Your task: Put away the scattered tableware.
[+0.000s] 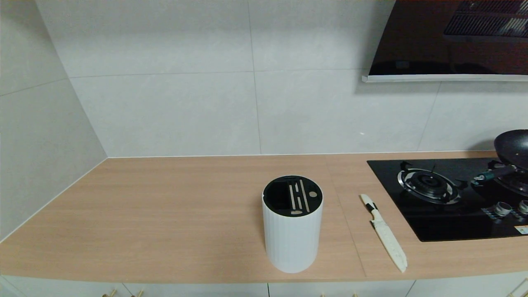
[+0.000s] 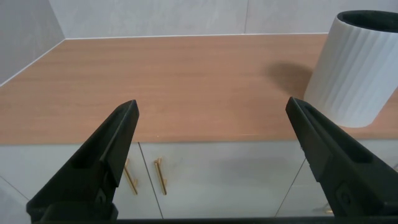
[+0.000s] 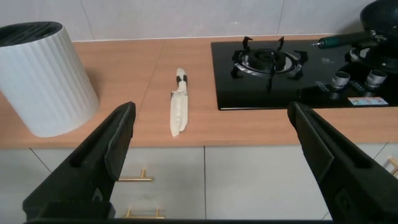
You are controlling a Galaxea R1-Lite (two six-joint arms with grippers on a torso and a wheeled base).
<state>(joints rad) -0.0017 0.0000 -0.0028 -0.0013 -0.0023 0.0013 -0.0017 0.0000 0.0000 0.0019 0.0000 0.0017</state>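
While I watch from the head camera, white ribbed holder (image 1: 292, 231) upright on the wooden counter (image 1: 165, 214), cream knife (image 1: 383, 233) lying flat right of the holder, between it and the black hob (image 1: 445, 218), left gripper (image 2: 211, 111) spread wide near the holder, right gripper (image 3: 212, 113) equally wide, facing holder and knife.

Each pincer (image 2: 211, 102) has 2 black, seemingly plastic fingers (image 2: 102, 158).
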